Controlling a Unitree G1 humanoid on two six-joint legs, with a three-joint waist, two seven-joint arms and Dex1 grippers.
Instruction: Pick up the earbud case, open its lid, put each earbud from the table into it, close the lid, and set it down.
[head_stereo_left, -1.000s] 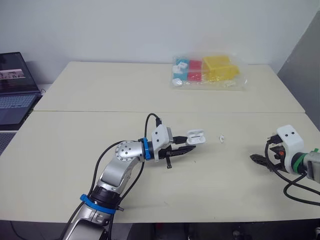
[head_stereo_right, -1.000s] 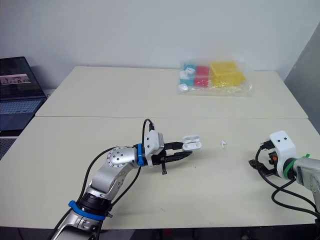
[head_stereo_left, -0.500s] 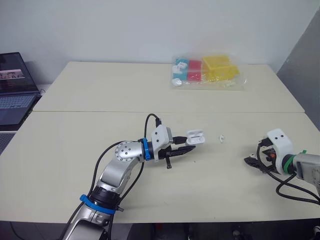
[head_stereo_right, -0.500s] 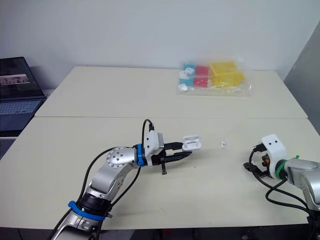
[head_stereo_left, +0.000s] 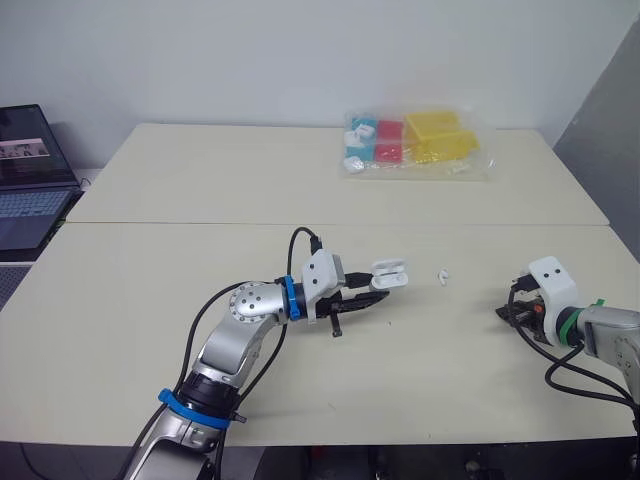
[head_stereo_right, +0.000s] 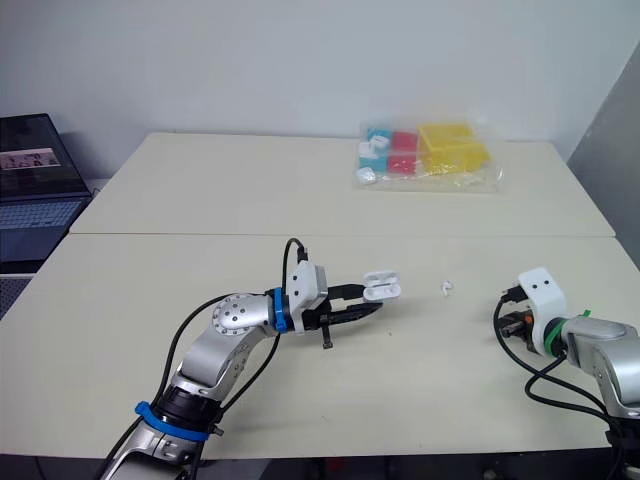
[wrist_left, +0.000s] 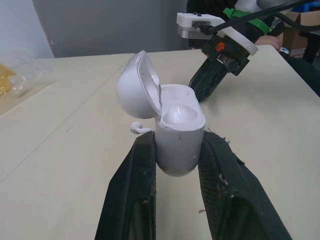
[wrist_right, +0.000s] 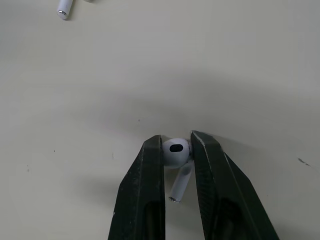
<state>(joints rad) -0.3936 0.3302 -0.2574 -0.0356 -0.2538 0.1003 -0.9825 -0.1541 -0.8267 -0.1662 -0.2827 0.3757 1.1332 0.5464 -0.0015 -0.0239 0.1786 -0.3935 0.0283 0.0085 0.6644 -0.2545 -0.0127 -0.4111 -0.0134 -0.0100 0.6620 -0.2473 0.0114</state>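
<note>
- The left gripper (head_stereo_left: 362, 298) is clamped around the bottom half of the earbud case (wrist_left: 179, 135). It's holding the case up off the table (head_stereo_left: 180, 300), roughly mid-table.
- The case's lid (wrist_left: 136, 89) is flipped open and tilted back on its hinge.
- Over on the right, the right gripper (wrist_right: 176, 145) has one earbud (wrist_right: 175, 152) pinched by its round head between both fingers. The stem pokes out through the gap, low over the tabletop.
- The other earbud (head_stereo_left: 442, 275) is lying loose on the table between the case and the right gripper, touching neither.
- At the far end of the table there's a clear plastic bag (head_stereo_left: 415, 145) with red, blue and yellow boxes inside.
- An open laptop (head_stereo_left: 30, 190) sits off to the left.
</note>
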